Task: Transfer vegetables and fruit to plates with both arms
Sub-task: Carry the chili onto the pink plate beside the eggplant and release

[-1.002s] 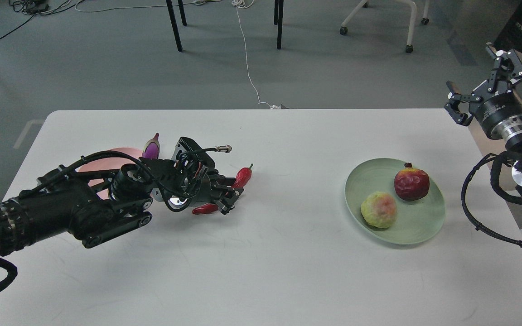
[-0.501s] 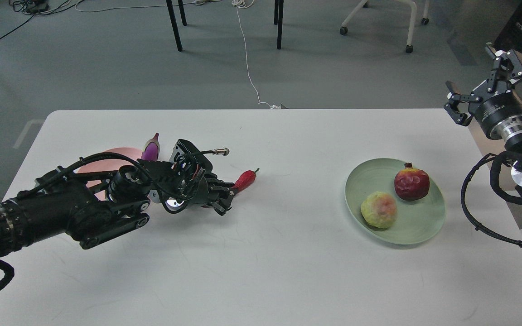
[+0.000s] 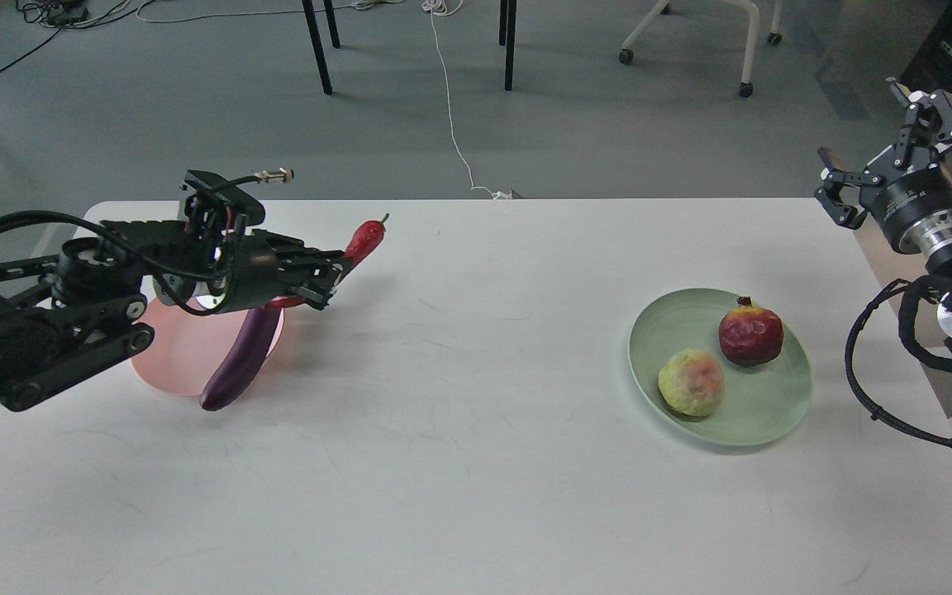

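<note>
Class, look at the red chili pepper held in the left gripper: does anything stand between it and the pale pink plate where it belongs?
Only the long purple eggplant, lying across the pink plate's right side under the left gripper holding the chili pepper.

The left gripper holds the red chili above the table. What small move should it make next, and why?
Probably carry the red chili pepper a little back toward the pink plate and lower it. The left gripper is shut on it in the air, the eggplant already lies across that plate, and both fruits sit on the green plate.
</note>
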`<state>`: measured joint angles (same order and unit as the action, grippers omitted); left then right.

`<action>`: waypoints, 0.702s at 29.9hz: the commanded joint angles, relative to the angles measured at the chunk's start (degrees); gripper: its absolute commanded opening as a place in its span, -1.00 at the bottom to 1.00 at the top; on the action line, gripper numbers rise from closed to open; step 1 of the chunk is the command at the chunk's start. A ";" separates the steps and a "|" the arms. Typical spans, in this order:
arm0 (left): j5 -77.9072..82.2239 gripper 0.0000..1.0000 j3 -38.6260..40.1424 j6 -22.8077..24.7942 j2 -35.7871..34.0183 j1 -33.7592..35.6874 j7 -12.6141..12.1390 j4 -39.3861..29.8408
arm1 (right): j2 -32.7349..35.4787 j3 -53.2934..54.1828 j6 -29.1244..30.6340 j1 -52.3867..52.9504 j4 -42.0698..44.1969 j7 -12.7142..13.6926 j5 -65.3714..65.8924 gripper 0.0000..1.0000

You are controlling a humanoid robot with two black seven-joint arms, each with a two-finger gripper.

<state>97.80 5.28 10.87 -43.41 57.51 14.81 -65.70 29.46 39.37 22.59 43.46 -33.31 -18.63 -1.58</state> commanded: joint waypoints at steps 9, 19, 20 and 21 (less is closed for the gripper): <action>-3.05 -0.71 -1.50 -0.41 -8.09 -5.57 2.41 6.72 | -0.81 -0.17 -0.17 0.14 -0.09 0.00 0.00 0.99; -3.41 0.10 -1.41 -0.41 -5.45 -6.88 2.41 9.01 | -0.11 -0.09 0.09 0.05 -0.09 0.00 0.00 0.99; -3.49 0.11 -1.41 -0.41 -5.37 -6.88 2.41 9.01 | -0.11 -0.09 0.09 0.05 -0.09 0.00 0.00 0.99; -3.58 0.11 -1.24 -0.41 -5.37 -6.88 2.41 9.01 | -0.11 -0.09 0.09 0.05 0.00 0.00 0.00 0.99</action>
<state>94.42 3.87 10.31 -48.96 50.65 17.20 -56.70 29.27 39.27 22.64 43.65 -33.42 -18.63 -1.58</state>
